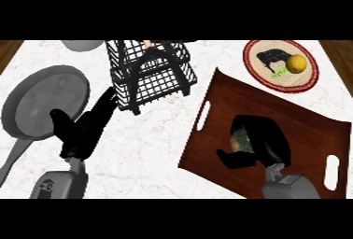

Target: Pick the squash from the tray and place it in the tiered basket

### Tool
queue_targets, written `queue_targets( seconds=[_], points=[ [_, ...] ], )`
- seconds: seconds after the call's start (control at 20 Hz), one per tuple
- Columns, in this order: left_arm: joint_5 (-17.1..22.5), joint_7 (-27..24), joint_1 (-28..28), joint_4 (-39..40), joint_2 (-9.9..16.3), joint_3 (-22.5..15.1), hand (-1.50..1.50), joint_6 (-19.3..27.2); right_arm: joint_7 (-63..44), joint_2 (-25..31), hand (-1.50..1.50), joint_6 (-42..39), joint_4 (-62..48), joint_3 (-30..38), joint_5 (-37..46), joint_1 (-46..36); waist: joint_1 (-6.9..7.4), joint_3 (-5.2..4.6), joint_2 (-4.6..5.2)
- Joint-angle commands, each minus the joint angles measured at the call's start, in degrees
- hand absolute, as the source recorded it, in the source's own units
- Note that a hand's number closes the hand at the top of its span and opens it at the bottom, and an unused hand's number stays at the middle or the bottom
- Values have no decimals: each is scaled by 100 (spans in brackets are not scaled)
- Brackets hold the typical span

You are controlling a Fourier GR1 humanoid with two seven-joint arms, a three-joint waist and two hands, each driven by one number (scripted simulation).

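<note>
**Grasp on tray: squash under right hand**

White marbled counter (158,154) carries all items. Dark reddish-brown wooden tray with cut-out handles (303,126) sits at right. Right hand (265,142) lies over the tray's middle, fingers and thumb curled round a mottled green squash (239,138); only a sliver of it shows at the hand's left side. Whether it has left the tray surface cannot be told.

Black wire tiered basket (148,74) stands at upper centre, close beside the tray; something orange shows in its top tier, unclear what. Left hand (86,126) rests on the counter between the basket and a grey round frying pan (45,100), fingers straight and relaxed, pointing toward the basket.

Round woven plate with red rim (281,64) beyond the tray holds a yellow-orange fruit and bears a dark printed design. Grey bowl (82,44) at top edge.

Risks, judged:
- Squash mostly hidden; an off-centre hold could let it roll out during the lift.
- Path to basket runs leftward; the carried squash could clip the wire rim.
- Left hand's fingertips lie near the basket's base and could obstruct placement.
</note>
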State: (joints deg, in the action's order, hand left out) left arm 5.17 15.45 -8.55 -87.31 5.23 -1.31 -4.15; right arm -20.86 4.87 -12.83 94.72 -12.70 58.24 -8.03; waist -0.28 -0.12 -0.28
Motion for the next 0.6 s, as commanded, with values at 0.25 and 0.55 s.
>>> queue_targets(
  seconds=[0.25, 0.55],
  points=[
    [-102, -199, -8, 241, -128, -55, 0, 36, -1450, -476, 150, -1301, 2938, 226, -882, -385, -65, 4, -2],
    [-30, -79, 89, 94, -69, -14, 0, -37, -2500, -445, 150, -2222, 3665, 1023, -1610, -2095, 22, 4, 1]
  ],
)
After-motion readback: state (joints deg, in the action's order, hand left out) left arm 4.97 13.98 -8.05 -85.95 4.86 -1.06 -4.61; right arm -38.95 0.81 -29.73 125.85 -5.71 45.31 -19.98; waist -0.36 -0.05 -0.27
